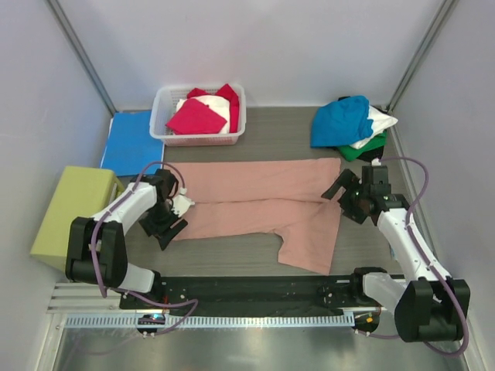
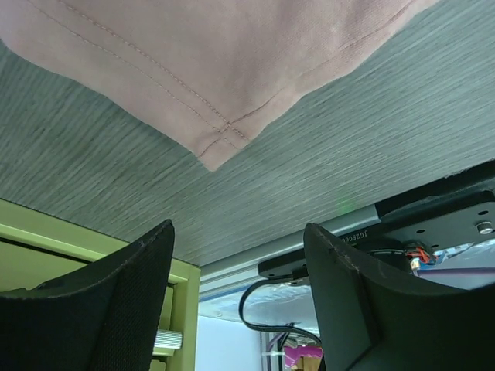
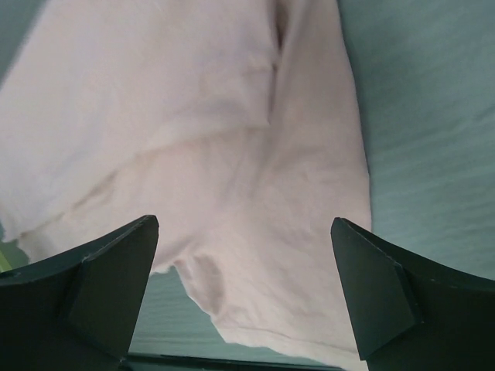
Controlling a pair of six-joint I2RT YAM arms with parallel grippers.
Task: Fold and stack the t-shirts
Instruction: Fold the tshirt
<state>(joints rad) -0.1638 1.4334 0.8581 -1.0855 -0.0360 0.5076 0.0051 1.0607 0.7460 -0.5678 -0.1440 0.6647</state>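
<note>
Soft, matt pink cloth t-shirt on a streaky, grey, wood-grain table.

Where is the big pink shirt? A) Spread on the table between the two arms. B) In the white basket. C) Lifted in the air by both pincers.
A: the pink shirt lies flat on the table, and the left pincer and right pincer are open and empty.

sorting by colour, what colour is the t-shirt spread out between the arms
The t-shirt is dusty pink, no print showing; clearest in the top external view.
</note>
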